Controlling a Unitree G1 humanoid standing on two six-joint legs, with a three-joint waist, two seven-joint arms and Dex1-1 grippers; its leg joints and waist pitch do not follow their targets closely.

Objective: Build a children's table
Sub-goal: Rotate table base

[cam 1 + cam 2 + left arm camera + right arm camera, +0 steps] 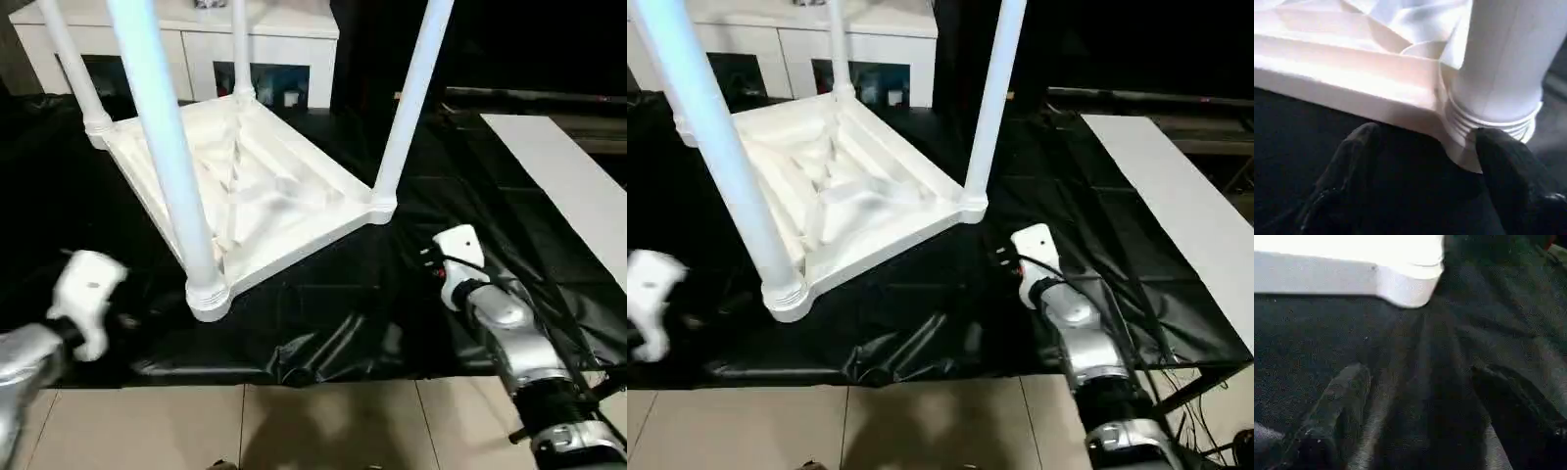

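Left eye view: table [265, 186] upside down on black cloth [323, 313], four legs [167, 157] up; light, stiff, slippery. Grasp near sockets. Left gripper [1420, 147] and right gripper [1415, 391] released, beside table

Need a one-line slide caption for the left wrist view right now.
Left gripper open above the black cloth, fingers apart before the upturned tabletop corner where a white leg sits in its socket.

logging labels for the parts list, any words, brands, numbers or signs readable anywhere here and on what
None: no readable text anywhere.
White plastic rectangular tabletop, upside down on the black-draped work table: bare ribs.
White tapered tube legs: plain.
White glass-door cabinet: small items behind the glass, too blurred to read.
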